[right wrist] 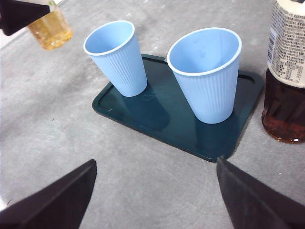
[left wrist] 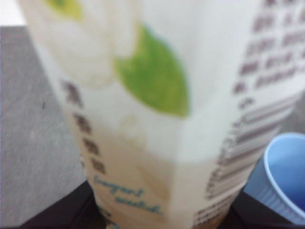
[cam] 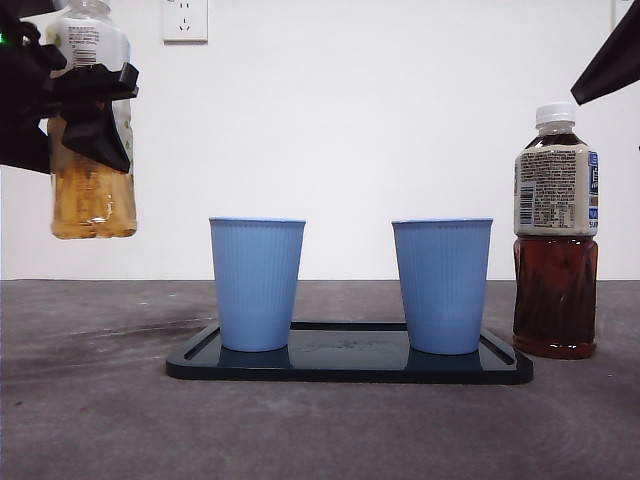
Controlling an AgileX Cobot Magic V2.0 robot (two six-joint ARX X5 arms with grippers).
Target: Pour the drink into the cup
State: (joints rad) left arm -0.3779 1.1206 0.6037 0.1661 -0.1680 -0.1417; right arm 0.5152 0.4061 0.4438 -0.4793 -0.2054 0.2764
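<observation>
Surface [cam: 90, 400] grey, carrying a dark tray [cam: 350, 365] with two empty blue cups — one [cam: 257, 285] nearer the lifted bottle, the other [cam: 441, 286] nearer a capped dark-tea bottle [cam: 556, 235] standing just beside the tray. The left gripper [cam: 85, 95] holds the pale-tea bottle [cam: 92, 190] upright in the air, off to the side of the tray, jaws pinching its labelled middle. The right gripper [right wrist: 155, 191] hangs over the surface near the tray — jaws spread wide, holding nothing
</observation>
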